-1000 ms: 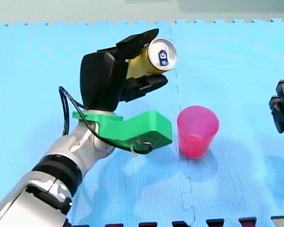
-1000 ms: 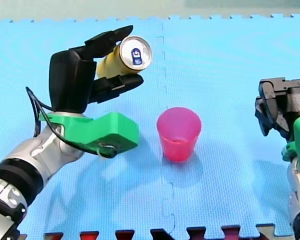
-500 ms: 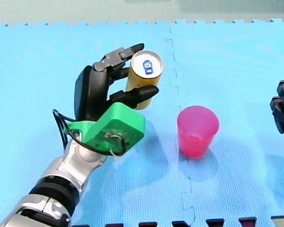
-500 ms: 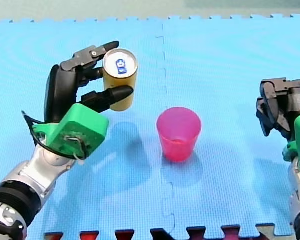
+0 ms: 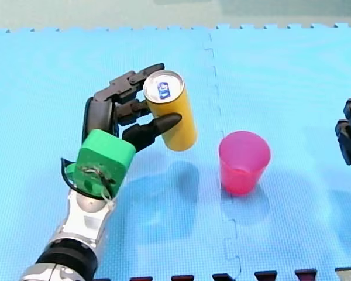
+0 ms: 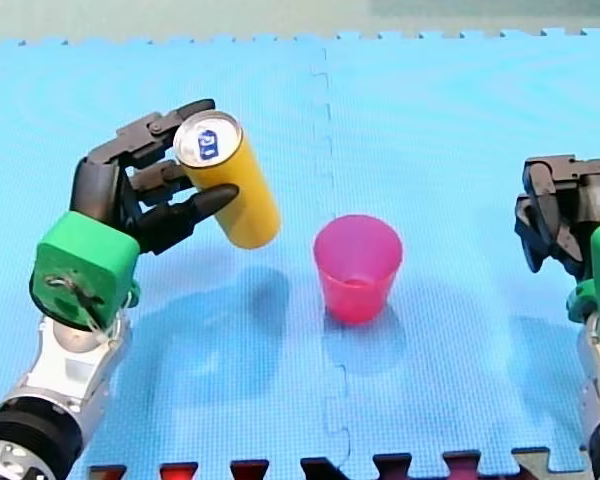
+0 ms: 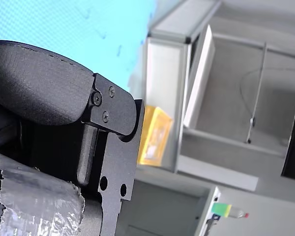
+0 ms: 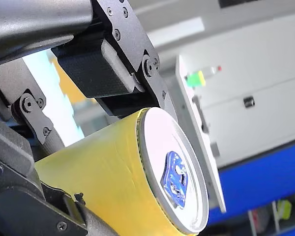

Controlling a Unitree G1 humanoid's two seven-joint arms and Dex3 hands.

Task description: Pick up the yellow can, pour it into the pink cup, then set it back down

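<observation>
- My left hand [image 6: 140, 200], centre-left, wraps its fingers around the yellow can [image 6: 242, 200], held tilted above the mat [image 6: 430, 120].
- Pink cup [image 6: 357, 265] stands upright at centre, right of it.
- My right hand [image 6: 555, 225], right edge, curled, holding nothing.

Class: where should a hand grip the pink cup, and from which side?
Likely grip the pink cup around its side wall, from the right, where the shut right hand sits. It stands upright, widening toward its rim; the left hand holds the yellow can on its left.
</observation>
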